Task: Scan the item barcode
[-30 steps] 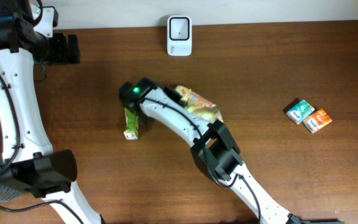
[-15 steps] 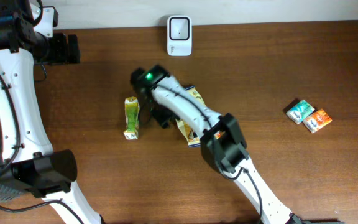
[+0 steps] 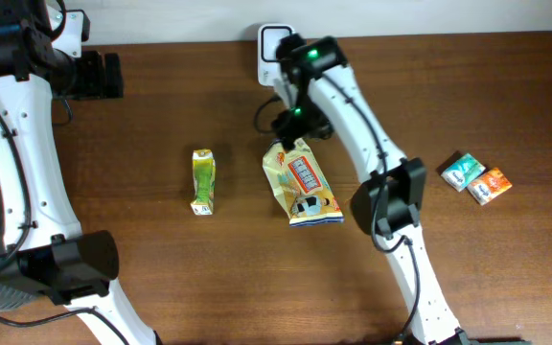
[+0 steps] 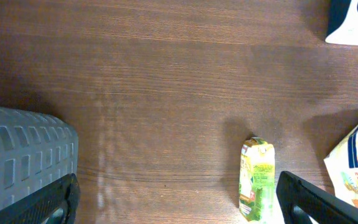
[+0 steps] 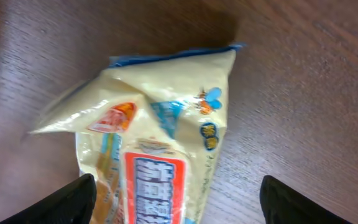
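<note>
Four packets lie across the middle of the brown wooden table (image 3: 209, 278). On the left is a green drink carton (image 3: 202, 180), lying flat with its long side running away from me. At the centre is the yellow snack bag (image 3: 302, 182), label side up, with a red-and-white panel and blue seams at its ends. It rests flat on the wood, a little slanted, well apart from the carton. Off to the right a teal box (image 3: 462, 171) and an orange box (image 3: 490, 186) sit touching each other.

Just beyond, the right claw (image 3: 295, 123) hangs over the bag's far end, its jaws spread wide and gripping nothing. Seen from its own camera, the fingertips (image 5: 67, 202) stand either side of the bag, which lies below and between them. Whether they brush the wrapper I cannot tell.

Farther back, at the table's far edge, the white scanner (image 3: 274, 43) stands just behind that claw, partly hidden by the right arm.

Away at the far left the left claw (image 4: 179, 205) is held above bare wood, jaws fully apart and empty. Its camera looks across to the carton, with a corner of the bag and of the scanner at the right side.
</note>
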You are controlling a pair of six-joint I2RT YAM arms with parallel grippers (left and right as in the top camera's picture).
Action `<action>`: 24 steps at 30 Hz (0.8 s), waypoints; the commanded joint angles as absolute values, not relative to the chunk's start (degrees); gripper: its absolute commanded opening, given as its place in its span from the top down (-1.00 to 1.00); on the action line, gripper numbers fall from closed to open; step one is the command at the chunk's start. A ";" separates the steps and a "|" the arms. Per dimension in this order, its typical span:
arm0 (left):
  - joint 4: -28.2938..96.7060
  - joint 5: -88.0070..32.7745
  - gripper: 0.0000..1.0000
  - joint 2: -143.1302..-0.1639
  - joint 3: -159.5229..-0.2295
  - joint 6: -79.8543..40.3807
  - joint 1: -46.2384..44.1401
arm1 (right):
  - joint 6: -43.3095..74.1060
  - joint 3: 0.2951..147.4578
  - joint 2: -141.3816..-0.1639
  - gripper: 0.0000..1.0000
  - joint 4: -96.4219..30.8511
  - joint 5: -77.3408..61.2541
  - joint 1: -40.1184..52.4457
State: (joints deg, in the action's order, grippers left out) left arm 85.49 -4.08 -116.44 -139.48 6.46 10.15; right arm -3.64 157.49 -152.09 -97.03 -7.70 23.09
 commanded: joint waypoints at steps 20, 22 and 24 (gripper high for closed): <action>85.43 -4.25 -0.98 -116.49 -139.50 7.20 10.57 | -4.03 136.22 -151.57 0.33 -91.42 -14.94 21.91; 85.43 -4.25 -0.98 -116.49 -139.50 7.20 10.57 | -4.01 135.92 -151.57 0.68 -91.26 -14.98 21.91; 85.43 -4.27 -0.98 -116.49 -139.50 7.20 10.57 | -4.01 136.09 -151.50 0.92 -91.33 -15.62 21.76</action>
